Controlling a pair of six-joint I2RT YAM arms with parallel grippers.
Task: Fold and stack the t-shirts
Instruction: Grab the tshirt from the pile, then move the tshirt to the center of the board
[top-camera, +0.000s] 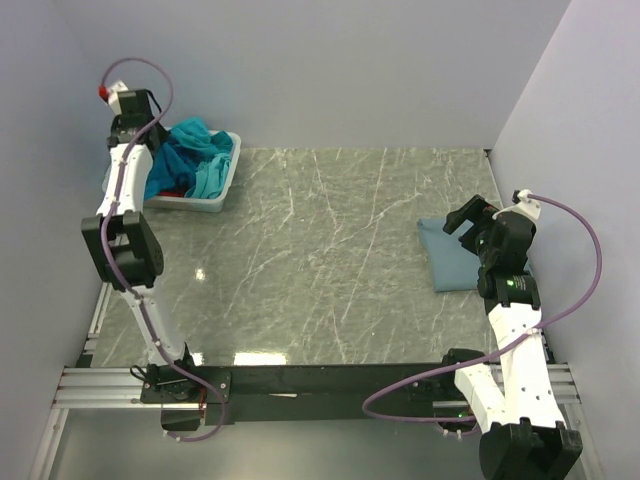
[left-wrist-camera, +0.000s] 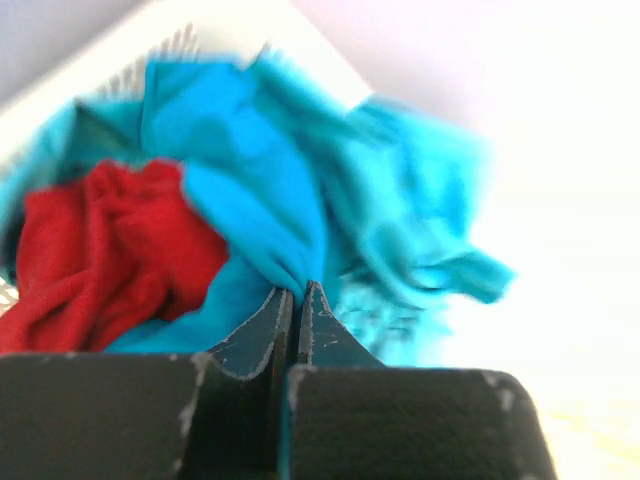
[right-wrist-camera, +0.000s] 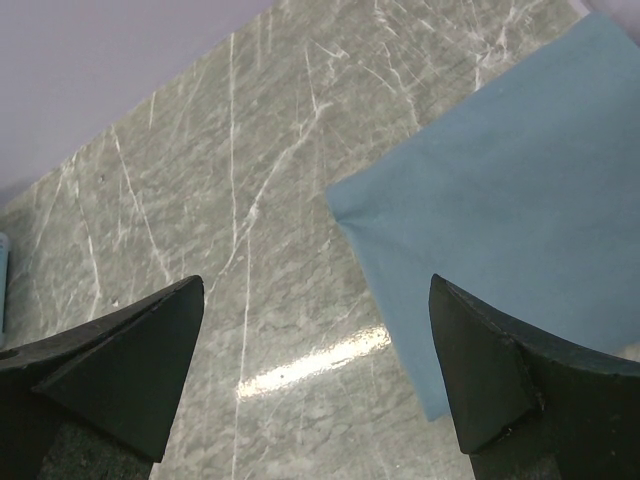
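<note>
A white slatted basket (top-camera: 228, 178) at the back left holds a bright teal-blue t-shirt (top-camera: 182, 158), a turquoise t-shirt (top-camera: 212, 172) and a red t-shirt (top-camera: 172, 192). My left gripper (left-wrist-camera: 295, 292) is over the basket, shut on a fold of the teal-blue t-shirt (left-wrist-camera: 250, 190); the red t-shirt (left-wrist-camera: 100, 250) lies in front of it and the turquoise one (left-wrist-camera: 420, 220) to the right. A folded slate-blue t-shirt (top-camera: 455, 262) lies flat at the right. My right gripper (right-wrist-camera: 318, 345) hovers open above its left edge (right-wrist-camera: 500, 200), holding nothing.
The marble tabletop (top-camera: 320, 260) runs between basket and folded shirt. Grey walls (top-camera: 350, 70) close the back and both sides. The black base rail (top-camera: 320, 385) lies along the near edge.
</note>
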